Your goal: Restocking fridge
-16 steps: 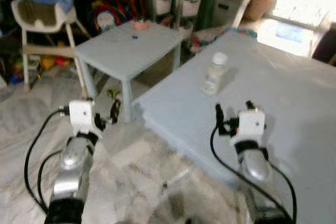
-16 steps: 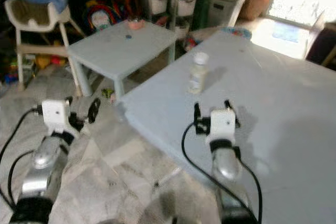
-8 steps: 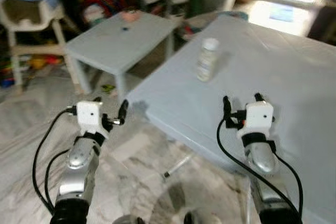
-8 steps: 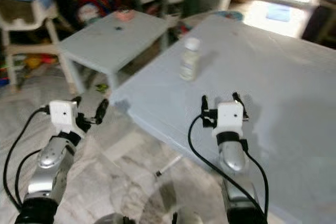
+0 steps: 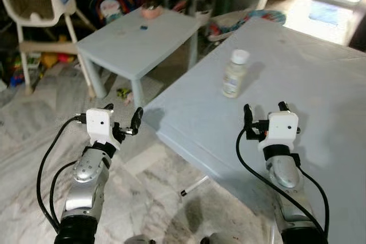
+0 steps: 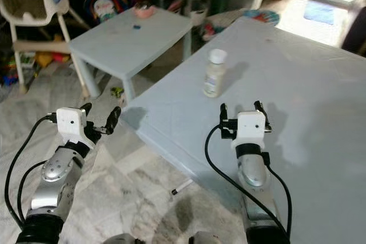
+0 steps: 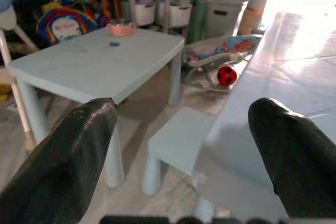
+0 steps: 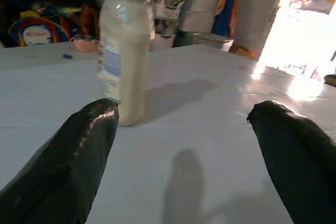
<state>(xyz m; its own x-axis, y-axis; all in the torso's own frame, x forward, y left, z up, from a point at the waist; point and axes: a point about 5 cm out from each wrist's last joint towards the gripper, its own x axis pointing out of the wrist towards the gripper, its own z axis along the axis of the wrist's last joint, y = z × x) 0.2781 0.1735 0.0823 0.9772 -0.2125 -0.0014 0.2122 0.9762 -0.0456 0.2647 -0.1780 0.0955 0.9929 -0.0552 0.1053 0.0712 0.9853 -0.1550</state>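
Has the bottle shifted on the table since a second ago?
No. The bottle stands upright at the same spot on the large table, equally far from its near corner; only the camera moved. The right hand is open short of it.

Bottle (image 5: 234,74) upright on table (image 5: 320,101), ahead of right end effector (image 5: 263,112). Small table (image 5: 137,41) to the left, beyond left end effector (image 5: 122,119). Chair (image 5: 37,15) further left.

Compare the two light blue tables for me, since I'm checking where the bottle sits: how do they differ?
The large table carries the bottle; the small table holds a pink bowl and a small blue piece. The large one stands higher, under the right gripper; the small one stands farther off, by the white chair. Both are pale blue.
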